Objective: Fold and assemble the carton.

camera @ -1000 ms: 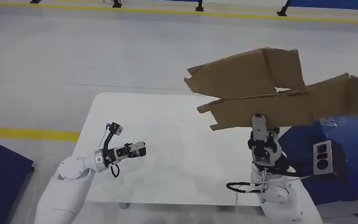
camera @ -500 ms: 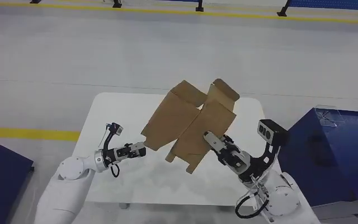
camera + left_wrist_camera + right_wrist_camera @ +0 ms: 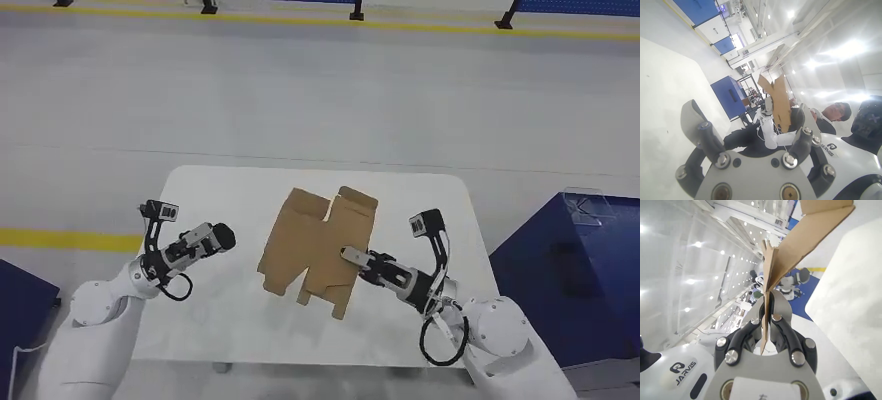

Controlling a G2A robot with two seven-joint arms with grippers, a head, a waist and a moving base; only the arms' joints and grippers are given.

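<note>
Carton (image 3: 315, 250): flattened brown cardboard with flaps at both ends, held over the middle of the bench (image 3: 220, 190). One fold gapes open in the right wrist view (image 3: 791, 245). No corner touches the bench.
Right hand (image 3: 350, 256): pressed together on the carton's right-hand edge, pinching the board (image 3: 768, 294).
Left hand (image 3: 222, 236): spread wide (image 3: 749, 115) and holding nothing. It is off the carton's left side, with a strip of white bench between them.
Surroundings: a blue cabinet (image 3: 570, 260) stands just beside the bench's right end. A yellow floor line (image 3: 60, 240) runs at the left.
</note>
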